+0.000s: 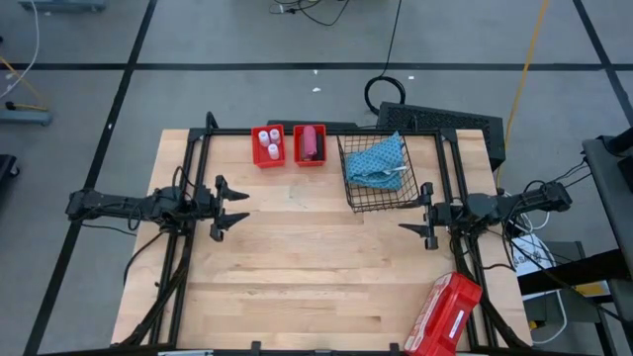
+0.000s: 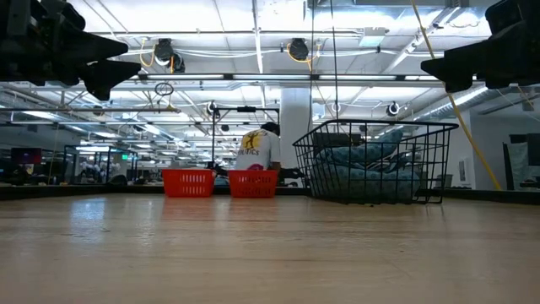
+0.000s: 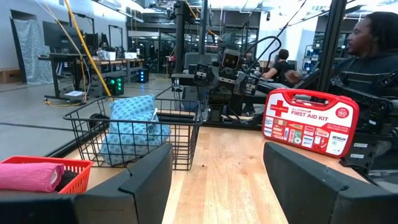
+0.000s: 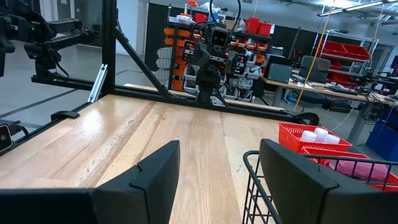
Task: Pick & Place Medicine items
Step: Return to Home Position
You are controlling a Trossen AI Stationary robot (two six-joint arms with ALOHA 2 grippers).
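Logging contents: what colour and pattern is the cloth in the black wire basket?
Blue patterned cloth, small white marks; left wrist view.

A wooden table (image 1: pixel 297 267) bears two red baskets (image 1: pixel 256 148), a black wire basket (image 1: pixel 391 200) beside them, and a red first-aid case (image 1: pixel 442 314).

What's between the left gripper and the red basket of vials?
Nothing: the high view shows only bare table between the left gripper and the red basket of vials.

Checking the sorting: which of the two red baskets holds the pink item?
The red basket nearer the black wire basket: a pink roll lies in it, while the other red basket holds white-capped vials.
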